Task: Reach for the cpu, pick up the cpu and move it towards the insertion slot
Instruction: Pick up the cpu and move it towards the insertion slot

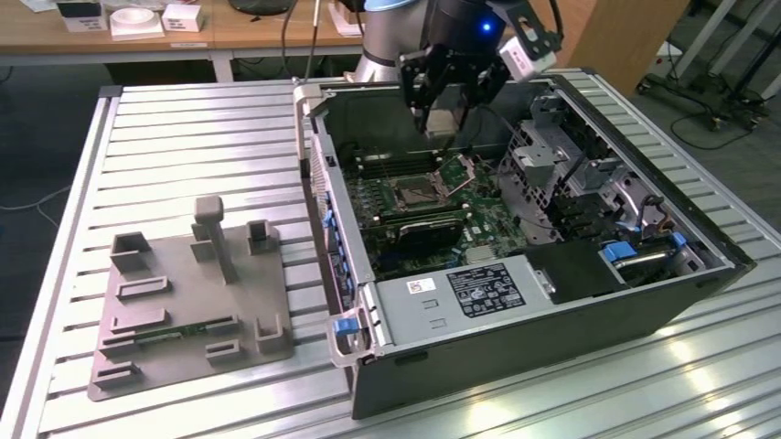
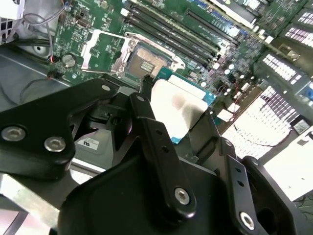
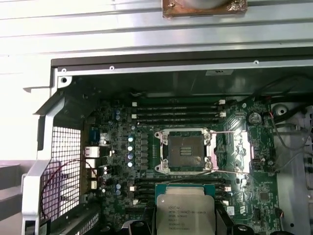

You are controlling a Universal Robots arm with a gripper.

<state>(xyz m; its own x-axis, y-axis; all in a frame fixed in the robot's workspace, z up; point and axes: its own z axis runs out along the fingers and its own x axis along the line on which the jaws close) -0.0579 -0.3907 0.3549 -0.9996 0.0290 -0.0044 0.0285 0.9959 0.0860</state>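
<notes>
The cpu [image 2: 178,110] is gripped between the black fingers [image 2: 156,147] of the gripper [image 1: 442,121] and is held in the air above the open pc case [image 1: 683,274]. In the first wrist view the cpu [image 3: 184,213] is seen near the insertion slot [image 3: 185,151], whose retaining frame [image 1: 464,172] is swung up; the grey fixture [image 1: 183,302] is left well apart, on the table [image 1: 159,137] at the exterior view's left.

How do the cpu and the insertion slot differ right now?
The cpu has a pale metal top; the insertion slot has a dark centre. The cpu is held in the gripper above the board; the insertion slot sits fixed on the motherboard, frame open. Both are square and similar in size.
</notes>
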